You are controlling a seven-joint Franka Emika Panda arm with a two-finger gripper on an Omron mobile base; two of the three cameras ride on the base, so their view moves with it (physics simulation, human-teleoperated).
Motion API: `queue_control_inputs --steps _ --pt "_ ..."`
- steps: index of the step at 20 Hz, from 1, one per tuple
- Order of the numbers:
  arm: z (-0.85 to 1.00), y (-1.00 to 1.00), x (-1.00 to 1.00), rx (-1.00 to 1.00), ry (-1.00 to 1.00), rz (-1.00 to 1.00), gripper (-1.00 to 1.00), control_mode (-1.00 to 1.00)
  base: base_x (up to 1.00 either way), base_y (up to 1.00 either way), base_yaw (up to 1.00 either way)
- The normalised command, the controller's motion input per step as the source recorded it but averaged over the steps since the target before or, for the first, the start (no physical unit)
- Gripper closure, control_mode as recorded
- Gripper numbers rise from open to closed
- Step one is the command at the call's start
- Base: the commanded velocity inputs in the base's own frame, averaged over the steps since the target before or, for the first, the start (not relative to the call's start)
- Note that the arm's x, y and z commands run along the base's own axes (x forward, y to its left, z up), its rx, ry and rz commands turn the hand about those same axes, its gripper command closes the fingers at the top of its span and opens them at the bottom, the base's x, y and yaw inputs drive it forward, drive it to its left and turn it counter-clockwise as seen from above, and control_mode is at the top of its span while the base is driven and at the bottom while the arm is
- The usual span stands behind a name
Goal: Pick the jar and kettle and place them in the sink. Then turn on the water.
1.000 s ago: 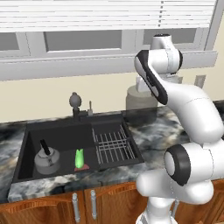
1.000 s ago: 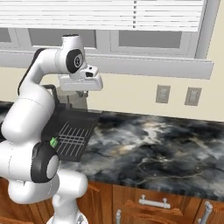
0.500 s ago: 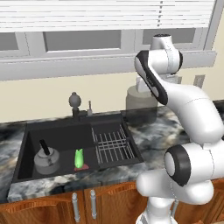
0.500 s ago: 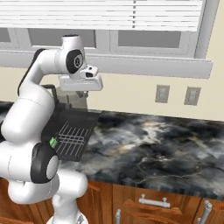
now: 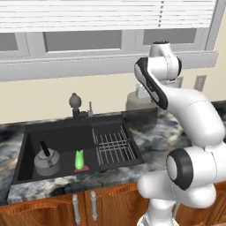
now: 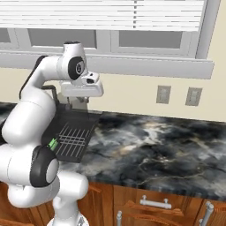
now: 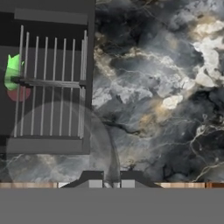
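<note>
Setting: simulated kitchen; dark marbled counter [image 6: 150, 145] under a window with closed blinds, wooden cabinets below

Sink [image 5: 66, 137]: wide black recessed basin set into the counter; wire rack [image 5: 114, 145] occupies its right side

Kettle [image 5: 46, 160]: found standing upright on the sink floor, left portion of the basin; squat grey metal body, arched black handle; judged already placed

Green object [image 5: 79, 160]: small bright green item on a reddish base, seen upright on the sink floor between kettle and rack; it is not the jar

Faucet [image 5: 75, 104]: dark, round-headed, mounted at the back rim of the sink, left of centre; a small upright lever [image 5: 90, 108] is seen just beside it; no blue stream is visible, so water is judged not yet on

Gripper [image 7: 111, 183]: fingers are closed on the large see-through jar; held high above the counter, looking straight down, just right of the sink's rack-side edge

Deciding relation: faucet lies to the arm's left and toward the back wall, well apart from the hand; the rack and part of the basin lie between them

Step judged in hand: carry the jar leftward and down to the sink; the exact faucet control to be worked is too small to identify

Risk noted: a low sweep across the basin could strike the kettle handle
</note>
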Motion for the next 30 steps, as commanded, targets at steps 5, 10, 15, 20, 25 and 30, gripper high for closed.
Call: queue_control_inputs --steps 5,10,15,20,25,30 --pt "-0.26 0.27 0.00 0.00 0.00 0.00 1.00 -1.00 0.00 0.00 0.00" --pt "-0.12 0.22 0.00 0.00 0.00 0.00 1.00 -1.00 0.00 0.00 0.00" --pt "-0.06 0.05 0.00 0.00 0.00 0.00 1.00 -1.00 0.00 0.00 0.00" --pt "-0.04 0.14 0.00 0.00 0.00 0.00 1.00 -1.00 0.00 0.00 0.00" --pt "-0.07 0.09 0.00 0.00 0.00 0.00 1.00 -1.00 0.00 0.00 0.00" --pt "-0.06 0.19 -0.03 0.00 0.00 0.00 1.00 -1.00 0.00 0.00 0.00"
